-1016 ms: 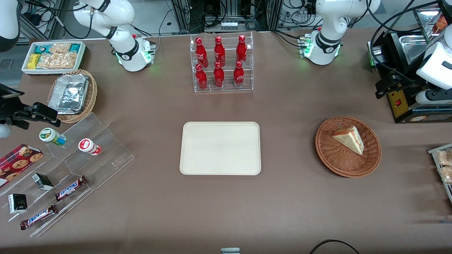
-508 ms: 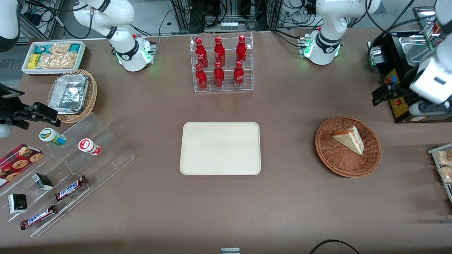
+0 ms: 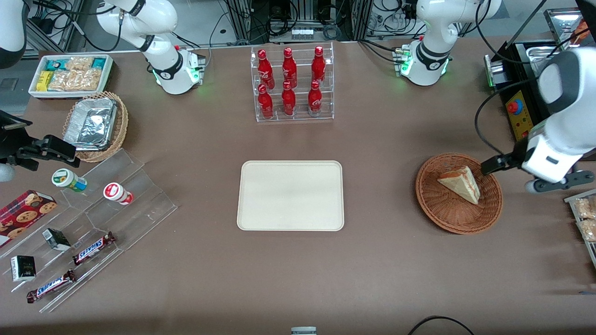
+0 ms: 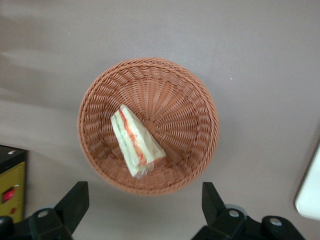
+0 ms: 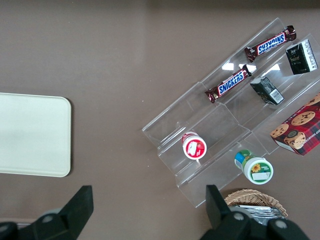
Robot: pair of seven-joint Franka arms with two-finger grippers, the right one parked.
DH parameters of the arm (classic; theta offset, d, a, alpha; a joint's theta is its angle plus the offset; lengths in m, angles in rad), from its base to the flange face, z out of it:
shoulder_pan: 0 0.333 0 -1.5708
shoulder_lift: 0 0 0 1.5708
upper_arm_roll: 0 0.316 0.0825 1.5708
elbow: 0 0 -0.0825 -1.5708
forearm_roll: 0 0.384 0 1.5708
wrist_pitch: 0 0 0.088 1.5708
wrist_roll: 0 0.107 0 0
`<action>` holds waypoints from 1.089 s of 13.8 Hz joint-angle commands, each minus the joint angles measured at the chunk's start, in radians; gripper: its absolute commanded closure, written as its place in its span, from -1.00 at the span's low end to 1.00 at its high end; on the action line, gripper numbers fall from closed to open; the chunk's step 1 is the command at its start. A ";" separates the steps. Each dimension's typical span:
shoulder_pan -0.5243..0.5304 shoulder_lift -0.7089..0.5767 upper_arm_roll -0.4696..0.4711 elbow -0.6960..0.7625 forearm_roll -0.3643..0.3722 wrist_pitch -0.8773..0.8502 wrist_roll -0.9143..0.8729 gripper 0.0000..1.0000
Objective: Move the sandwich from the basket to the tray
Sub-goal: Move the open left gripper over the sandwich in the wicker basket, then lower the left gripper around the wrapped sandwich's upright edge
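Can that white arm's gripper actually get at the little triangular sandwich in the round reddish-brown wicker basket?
Probably yes. The gripper hangs above the basket's rim with its fingers spread open, and the triangular sandwich lies uncovered in the shallow basket, nothing on or over it.

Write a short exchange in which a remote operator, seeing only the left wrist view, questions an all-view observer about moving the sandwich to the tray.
Operator: I see the sandwich lying in the basket, with the gripper open by its rim. Is the tray free?
Observer: Yes. The front view shows the whole tray with nothing on it.
Operator: Which way is it from the basket?
Observer: Toward the parked arm's end of the table, and nearer the front camera than the rack of red bottles.
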 commanded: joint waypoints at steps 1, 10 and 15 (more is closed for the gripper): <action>-0.001 -0.038 -0.006 -0.147 0.005 0.154 -0.138 -1.00; 0.095 0.004 -0.005 -0.316 0.003 0.348 -0.572 -1.00; 0.093 0.109 -0.005 -0.316 -0.005 0.431 -0.634 -1.00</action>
